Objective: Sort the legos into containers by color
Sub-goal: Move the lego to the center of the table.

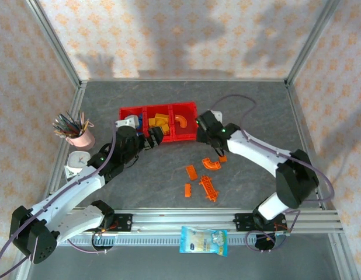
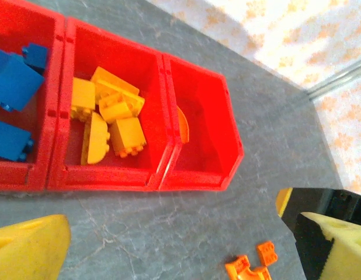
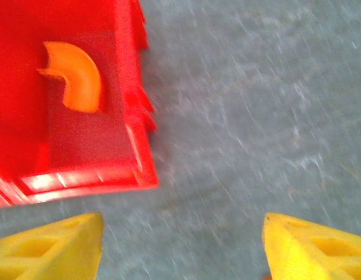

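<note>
Red plastic marks the tray [image 2: 195, 178], set out on the grey desk [image 1: 250, 105], and both arms reach toward it.

We see the left arm run from its base at the near left corner, forearm slanting up and inward, wrist bent toward the tray's near wall. The left tool [image 2: 177, 233] hangs over bare desk just in front of the middle bin. Its yellow fingers [image 2: 28, 248] stand spread as wide as we can make out, with nothing between them.

From the near right, the right arm climbs to a raised elbow at the far right. It then folds back leftward, so that the right tool [image 3: 183, 233] sits just beside the tray's right near corner. That wrist picture is blurred, yet we can tell its jaws are parted with only grey desk in the gap, and it grips nothing.

Blue bricks [image 2: 14, 87] lie in the left bin and yellow bricks [image 2: 110, 116] in the middle one. A curved piece [image 3: 72, 76] of orange rests in the right bin, apart from the right tool's fingers.

Loose orange bricks [image 1: 211, 164] lie on the desk in front of the tray, between the arms and nearer the right forearm. The ladder piece [image 1: 208, 186] lies nearest us.
</note>
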Robot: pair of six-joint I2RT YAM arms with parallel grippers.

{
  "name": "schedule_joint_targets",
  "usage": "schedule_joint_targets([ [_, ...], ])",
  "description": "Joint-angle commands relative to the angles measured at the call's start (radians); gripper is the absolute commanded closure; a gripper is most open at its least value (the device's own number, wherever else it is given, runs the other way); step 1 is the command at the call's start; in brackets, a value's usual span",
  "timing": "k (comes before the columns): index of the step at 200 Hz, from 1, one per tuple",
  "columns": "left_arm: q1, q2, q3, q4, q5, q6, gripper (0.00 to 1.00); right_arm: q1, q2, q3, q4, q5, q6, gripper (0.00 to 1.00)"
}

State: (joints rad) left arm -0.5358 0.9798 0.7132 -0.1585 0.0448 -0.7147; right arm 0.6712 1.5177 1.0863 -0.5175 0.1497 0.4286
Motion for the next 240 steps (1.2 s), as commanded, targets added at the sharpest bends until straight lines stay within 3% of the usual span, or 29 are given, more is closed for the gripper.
schedule_joint_targets([
  [1,-0.029,0.005,-0.027,0.037,0.014,-0.030,0.01,-0.002,-0.086,-0.105,-0.038,-0.023,0.100,0.25],
  [35,-0.059,0.013,-0.068,0.088,0.023,-0.080,0.01,-0.001,-0.165,-0.237,-0.065,-0.076,0.146,0.19],
  [77,-0.066,0.013,-0.086,0.089,0.000,-0.091,0.01,0.016,-0.204,-0.371,0.071,-0.226,0.152,0.12],
  [106,-0.066,0.002,-0.082,0.074,-0.022,-0.089,0.01,0.055,-0.126,-0.360,0.092,-0.182,0.142,0.08],
  [155,-0.066,-0.027,-0.079,0.044,-0.061,-0.081,0.01,0.161,-0.035,-0.299,0.159,-0.217,0.105,0.01],
  [181,-0.066,-0.026,-0.072,0.036,-0.068,-0.077,0.01,0.197,0.008,-0.240,0.129,-0.175,0.109,0.02],
  [219,-0.066,-0.030,-0.080,0.037,-0.069,-0.078,0.01,0.196,0.018,-0.180,0.019,-0.007,0.105,0.12],
  [240,-0.066,-0.026,-0.079,0.045,-0.069,-0.078,0.01,0.195,0.063,-0.131,0.015,-0.005,0.074,0.12],
])
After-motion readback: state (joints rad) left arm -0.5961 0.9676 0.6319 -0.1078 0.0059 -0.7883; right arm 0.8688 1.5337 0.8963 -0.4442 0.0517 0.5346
